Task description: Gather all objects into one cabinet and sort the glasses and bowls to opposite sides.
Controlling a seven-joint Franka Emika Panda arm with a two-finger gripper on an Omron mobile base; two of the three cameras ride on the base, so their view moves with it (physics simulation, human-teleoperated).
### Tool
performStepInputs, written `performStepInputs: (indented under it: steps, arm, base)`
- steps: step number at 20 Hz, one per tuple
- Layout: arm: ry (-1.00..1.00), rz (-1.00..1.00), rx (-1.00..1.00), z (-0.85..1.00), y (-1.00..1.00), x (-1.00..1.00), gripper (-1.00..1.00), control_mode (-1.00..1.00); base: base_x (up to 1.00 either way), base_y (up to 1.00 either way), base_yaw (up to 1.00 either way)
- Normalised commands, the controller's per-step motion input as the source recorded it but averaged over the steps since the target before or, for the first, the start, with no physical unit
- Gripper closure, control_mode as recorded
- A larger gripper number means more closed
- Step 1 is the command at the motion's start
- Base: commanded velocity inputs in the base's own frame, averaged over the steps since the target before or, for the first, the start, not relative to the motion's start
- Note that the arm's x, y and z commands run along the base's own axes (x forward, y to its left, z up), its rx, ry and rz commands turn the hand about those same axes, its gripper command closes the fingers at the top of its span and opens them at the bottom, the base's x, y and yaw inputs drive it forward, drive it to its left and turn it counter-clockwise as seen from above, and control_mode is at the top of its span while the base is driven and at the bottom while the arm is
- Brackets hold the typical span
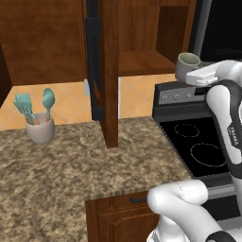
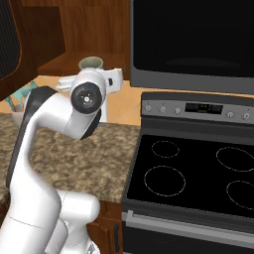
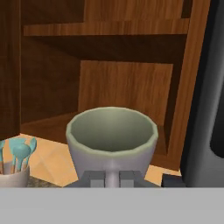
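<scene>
A grey mug (image 1: 187, 64) (image 2: 92, 63) with a pale greenish inside is held upright in the air, above the seam between counter and stove. My gripper (image 1: 190, 75) (image 3: 111, 178) is shut on the grey mug (image 3: 111, 133) at its near side, low down. The dark fingertips (image 3: 93, 178) press in on either side of the part they clamp. Just beyond the mug, a reddish-brown wall cabinet (image 1: 142, 60) (image 3: 124, 83) stands open. Its floor and one upper shelf (image 3: 105, 28) are bare where they show. The open door (image 1: 109, 71) is seen edge-on and carries a black bar handle (image 1: 93, 56).
A crock of teal utensils (image 1: 40, 126) (image 3: 13, 170) stands on the speckled stone counter (image 1: 71, 160). The black stove (image 1: 198, 142) (image 2: 198, 168) is to the right, with a dark microwave (image 2: 193, 39) above it, beside the cabinet.
</scene>
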Motion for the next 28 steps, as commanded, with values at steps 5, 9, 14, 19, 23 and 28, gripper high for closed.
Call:
performStepInputs:
  steps: [5, 9, 14, 19, 23, 28]
  arm:
    - [0.0, 0.06, -0.03, 0.02, 0.03, -0.29, 1.0, -1.0]
    - [0.0, 0.0, 0.0, 0.0, 0.0, 0.0, 1.0, -1.0]
    - [0.0, -0.01, 0.0, 0.0, 0.0, 0.0, 1.0, -1.0]
    - [0.0, 0.0, 0.0, 0.0, 0.0, 0.0, 1.0, 1.0]
    - [0.0, 0.0, 0.0, 0.0, 0.0, 0.0, 1.0, 1.0]
    - [0.0, 0.0, 0.0, 0.0, 0.0, 0.0, 1.0, 1.0]
  base:
    - [0.0, 0.0, 0.0]
    - [0.0, 0.0, 0.0]
    - [0.0, 0.0, 0.0]
    - [-0.58, -0.47, -0.4]
    - [-0.11, -0.08, -0.04]
    - [0.21, -0.83, 0.0]
